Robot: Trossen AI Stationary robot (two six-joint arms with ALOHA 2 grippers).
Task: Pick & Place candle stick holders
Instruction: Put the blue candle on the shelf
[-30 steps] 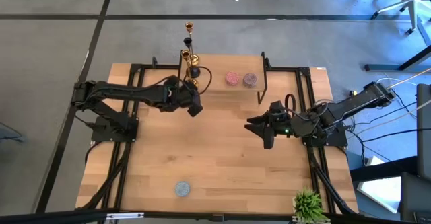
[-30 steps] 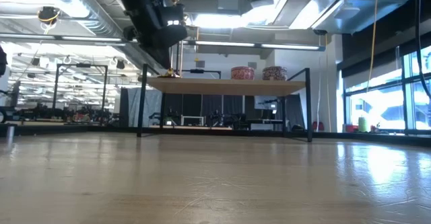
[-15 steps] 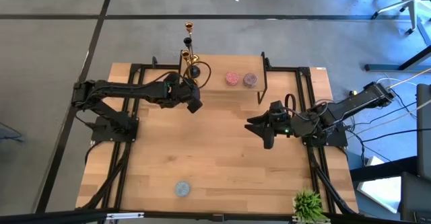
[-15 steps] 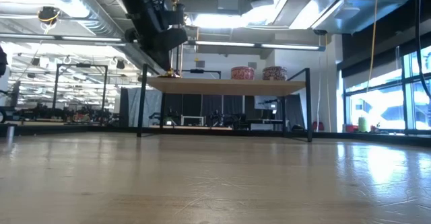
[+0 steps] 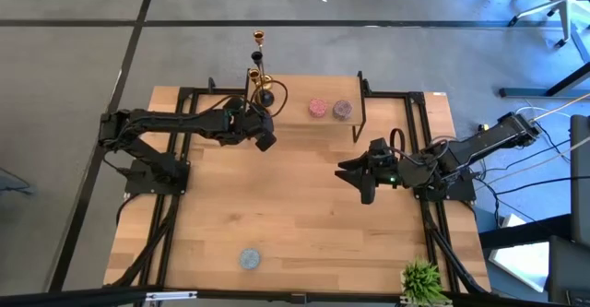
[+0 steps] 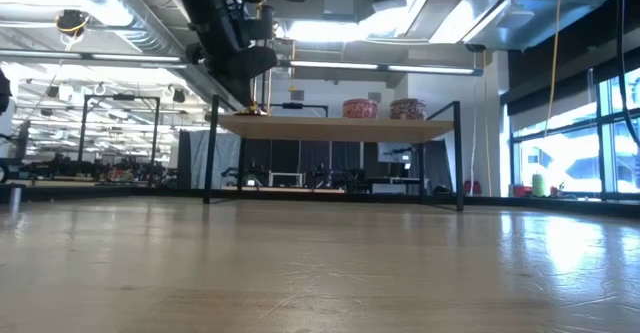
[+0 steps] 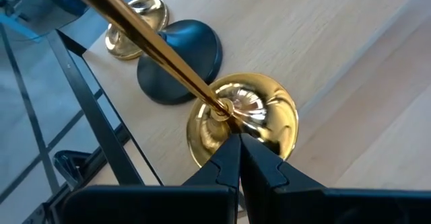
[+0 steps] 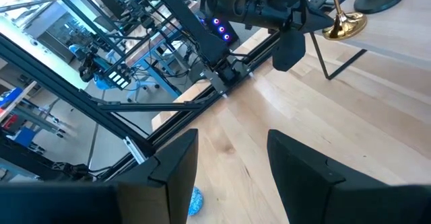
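Left pincer [image 7: 239, 143] is shut and empty beside the candlestick [image 7: 242, 126] stem, base sitting on the far shelf [image 5: 304, 123]. Next, open and back off. Right pincer [image 8: 232, 160] is idling half-open over the desk [image 5: 304, 224].

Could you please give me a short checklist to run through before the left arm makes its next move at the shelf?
1. Left gripper shut: ok, fingers pressed together just short of the gold base.
2. Holding a candlestick: not ok, nothing sits between the fingers.
3. Near candlestick set on the shelf: ok, base flat on the wood.
4. Neighbours apart: ok, dark base and second gold base stand beside it, not touching.
5. Right gripper out of the way: ok, open over the table, empty.
6. Candlestick fully upright: cannot tell.
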